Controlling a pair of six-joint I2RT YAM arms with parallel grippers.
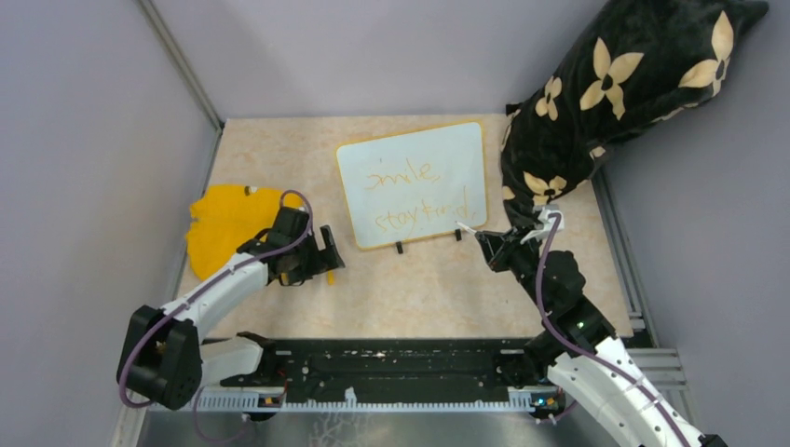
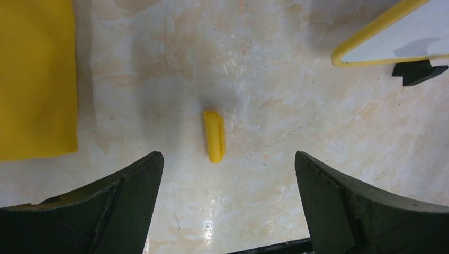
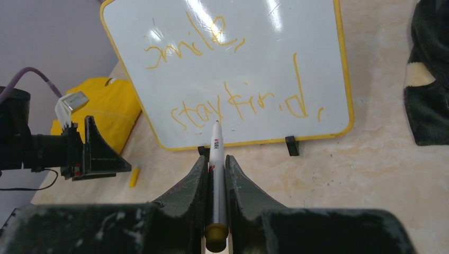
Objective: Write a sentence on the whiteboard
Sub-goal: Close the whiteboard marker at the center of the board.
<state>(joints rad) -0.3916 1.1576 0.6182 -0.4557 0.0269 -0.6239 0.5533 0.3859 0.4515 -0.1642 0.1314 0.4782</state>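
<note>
Whiteboard (image 1: 447, 149) lies mid-table, beyond both arms. The sentence (image 1: 415, 196) is on it in 2 orange lines, approx. "smile, stay kind", so the writing looks done; capping prob. left. Right gripper (image 3: 214, 164) is clamped on marker (image 3: 216, 143), tip by board's near edge. Left gripper (image 2: 227, 174) is wide open over yellow cap (image 2: 214, 136). Yellow cloth (image 1: 224, 228) at left, black floral cushion (image 1: 606, 93) at right; neither obstructs.

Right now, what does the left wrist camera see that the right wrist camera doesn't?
Only the left wrist view shows the fingers of the left gripper standing wide apart. Only the right wrist view shows the sentence, the marker pinched in the right gripper, and the black pillow. Both show the whiteboard, the yellow cloth and the little yellow cap.
</note>
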